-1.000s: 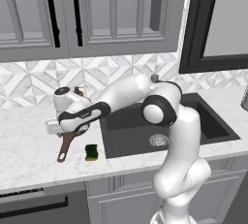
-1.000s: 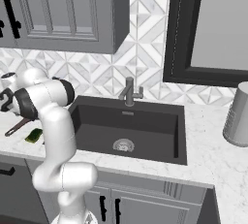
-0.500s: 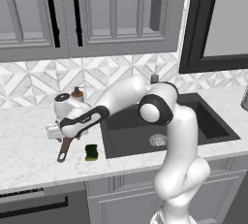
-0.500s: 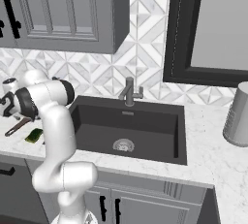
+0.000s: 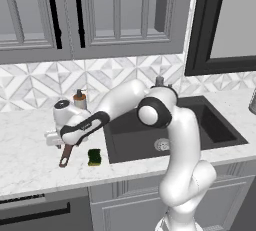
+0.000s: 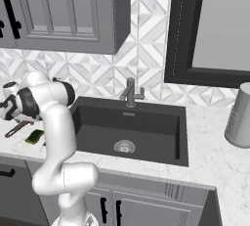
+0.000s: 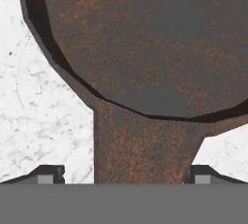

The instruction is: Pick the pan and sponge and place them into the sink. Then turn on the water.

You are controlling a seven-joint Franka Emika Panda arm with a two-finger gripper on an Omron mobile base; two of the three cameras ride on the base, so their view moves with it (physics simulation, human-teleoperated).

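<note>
Pan [image 5: 66, 154] on the counter [image 5: 25, 160], left of the sink [image 5: 200, 125]. Sponge [image 5: 94, 157] just right of the pan handle. Faucet [image 6: 130, 92] behind the sink.

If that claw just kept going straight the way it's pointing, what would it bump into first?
Most likely the pan: its handle runs up between the gripper fingertips, which are open and straddle it. How near contact is, I cannot tell.

White marble counter [image 5: 30, 160] w/ inset sink [image 5: 210, 125]. On it, left of basin: pan [image 5: 65, 156], sponge [image 5: 94, 157] just beside handle, soap bottle [image 5: 79, 99] at backsplash; grey canister [image 6: 239, 116] far right.
</note>
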